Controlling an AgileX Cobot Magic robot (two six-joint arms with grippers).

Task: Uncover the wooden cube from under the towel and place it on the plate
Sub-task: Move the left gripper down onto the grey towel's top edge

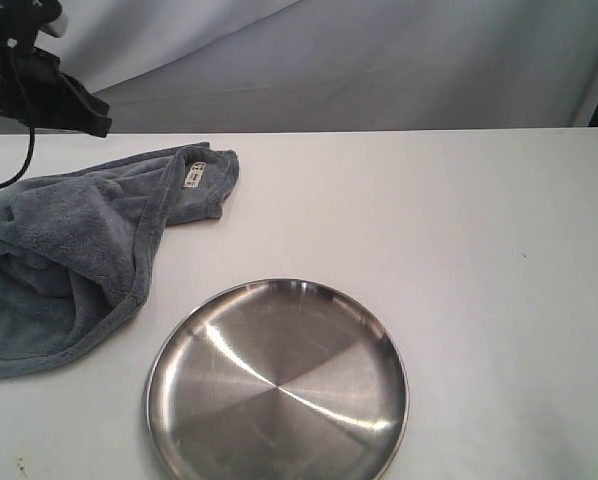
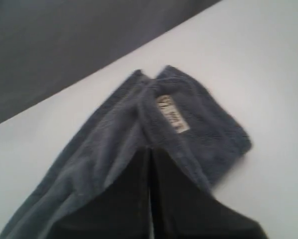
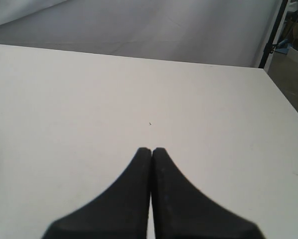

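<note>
Both jaw pairs are pressed together — left gripper (image 2: 150, 149) over the towel (image 2: 199, 124), right gripper (image 3: 151, 149) above the table (image 3: 199, 94).

No text can be read anywhere. The one printed thing is a small white label (image 1: 193, 175) at a corner of the towel (image 1: 69, 250), near the far edge of the worktop (image 1: 459, 250), toward its left corner. It carries a few dark marks in short rows, too small in the exterior view and too blurred in the left wrist view to make out.
</note>
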